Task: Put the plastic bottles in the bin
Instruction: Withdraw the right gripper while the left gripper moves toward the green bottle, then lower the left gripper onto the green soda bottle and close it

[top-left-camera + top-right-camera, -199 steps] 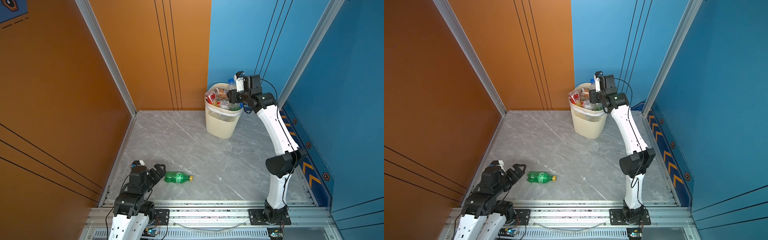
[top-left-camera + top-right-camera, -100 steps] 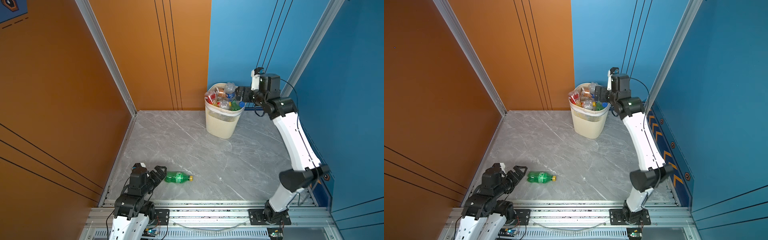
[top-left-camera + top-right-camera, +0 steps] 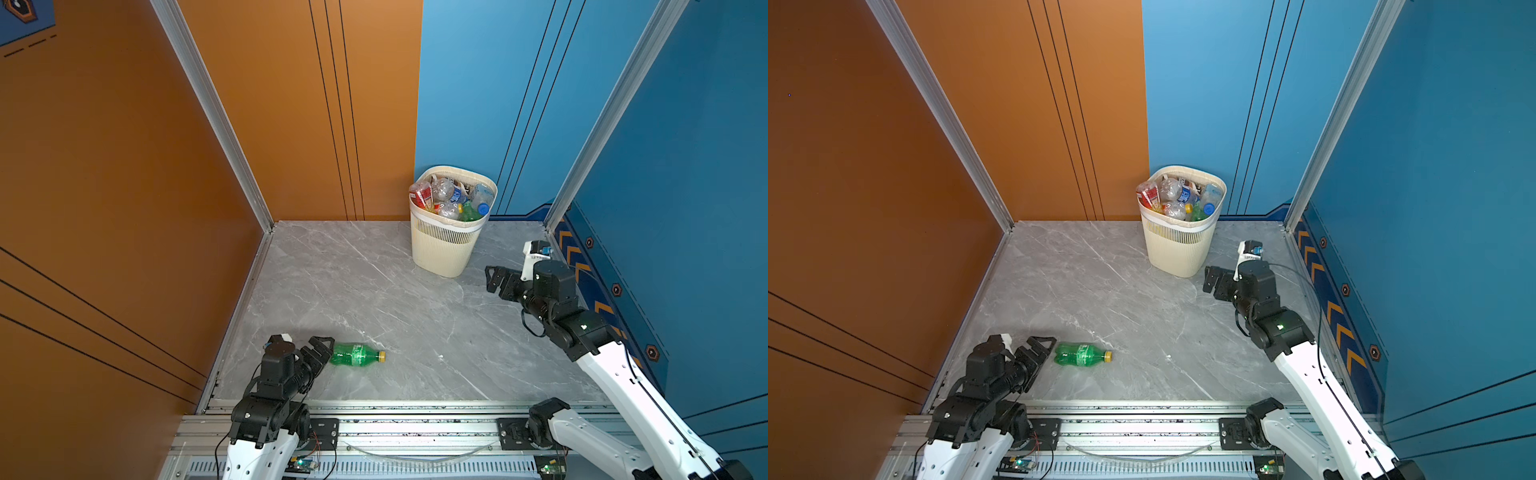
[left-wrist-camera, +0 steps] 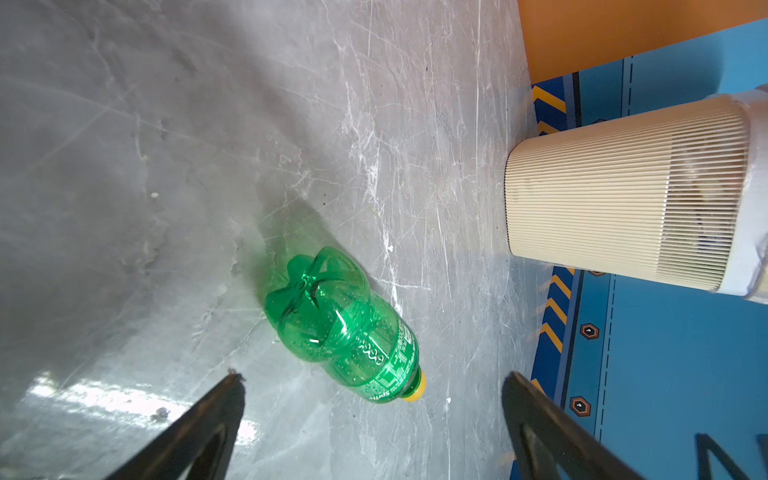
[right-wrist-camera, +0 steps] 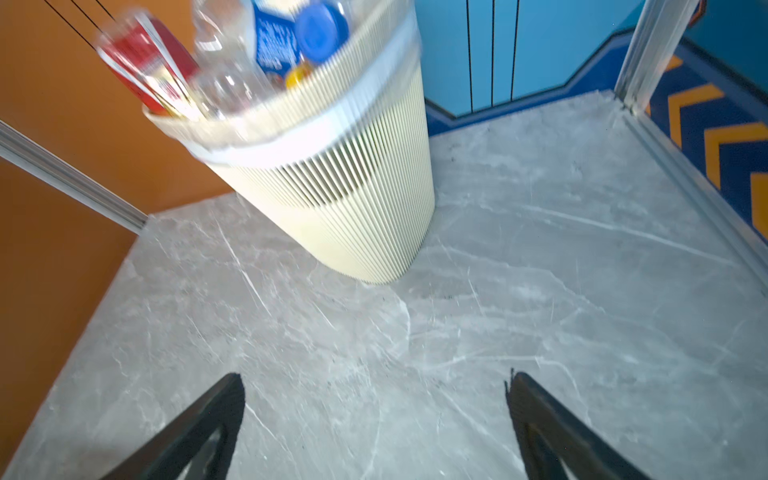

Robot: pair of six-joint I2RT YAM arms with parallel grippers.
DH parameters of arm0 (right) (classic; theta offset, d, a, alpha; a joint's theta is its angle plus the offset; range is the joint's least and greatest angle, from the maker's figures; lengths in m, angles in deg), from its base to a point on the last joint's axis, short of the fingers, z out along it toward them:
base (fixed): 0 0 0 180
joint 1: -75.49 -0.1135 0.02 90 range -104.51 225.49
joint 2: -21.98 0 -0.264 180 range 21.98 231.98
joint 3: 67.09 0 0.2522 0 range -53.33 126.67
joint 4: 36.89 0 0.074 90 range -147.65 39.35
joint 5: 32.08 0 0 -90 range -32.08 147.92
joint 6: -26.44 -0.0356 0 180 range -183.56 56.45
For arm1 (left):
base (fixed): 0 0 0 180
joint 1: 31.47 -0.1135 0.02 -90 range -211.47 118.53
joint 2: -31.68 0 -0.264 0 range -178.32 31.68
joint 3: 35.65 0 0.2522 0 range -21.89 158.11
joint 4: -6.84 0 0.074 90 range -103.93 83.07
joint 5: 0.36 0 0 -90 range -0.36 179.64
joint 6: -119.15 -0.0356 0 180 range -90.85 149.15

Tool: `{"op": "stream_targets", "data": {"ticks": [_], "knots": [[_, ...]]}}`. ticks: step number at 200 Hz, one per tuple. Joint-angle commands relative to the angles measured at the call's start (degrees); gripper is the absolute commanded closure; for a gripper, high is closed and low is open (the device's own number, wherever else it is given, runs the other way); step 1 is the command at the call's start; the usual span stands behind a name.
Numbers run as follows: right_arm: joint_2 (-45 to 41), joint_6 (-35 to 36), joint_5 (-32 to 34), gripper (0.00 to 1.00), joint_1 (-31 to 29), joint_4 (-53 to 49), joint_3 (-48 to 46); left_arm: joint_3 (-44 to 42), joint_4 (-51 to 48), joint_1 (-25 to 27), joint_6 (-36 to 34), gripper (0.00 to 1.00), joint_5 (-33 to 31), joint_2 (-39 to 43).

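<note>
Moved: right gripper [image 3: 490,280] has dropped from above the tall cream ribbed plastic bin [image 3: 442,249] to in front and right of it, still well above the tabletop.
Left gripper [image 3: 324,353]: spread wide, holding nothing, pointed at the bottle's base.
Green plastic bottle [image 3: 357,354], yellow cap: on its side on the grey marbled tabletop [image 3: 374,291], just ahead of the left fingertips.
Bin: upright at the back, heaped with clear bottles [image 3: 451,199].
Right gripper: spread wide, empty.
</note>
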Motion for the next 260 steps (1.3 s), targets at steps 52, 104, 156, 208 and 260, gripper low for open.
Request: {"op": "stream_targets", "data": {"ticks": [52, 104, 156, 208, 260], "knots": [[-2.06, -2.14, 2.35, 0.00, -1.18, -1.07, -3.28, -2.54, -0.66, 5.08, 9.54, 0.02, 1.15, 0.55], [-1.28, -1.39, 2.75, 0.00, -1.13, -0.45, -3.18, -3.25, 3.00, 15.52, 15.65, 0.02, -6.52, -3.21], [-1.76, -1.21, 3.22, 0.00, -0.82, -0.76, -3.71, -6.81, 15.80, 23.95, 19.73, 0.01, -11.57, -11.81], [-2.03, -0.99, 2.80, 0.00, -0.09, -0.66, -4.35, -7.90, 25.77, 25.11, 19.35, 0.02, -12.85, -21.72], [-2.05, -0.79, 1.79, 0.00, 1.49, -0.59, -4.56, -8.76, 37.63, 25.20, 18.77, 0.08, -11.50, -32.85]]}}
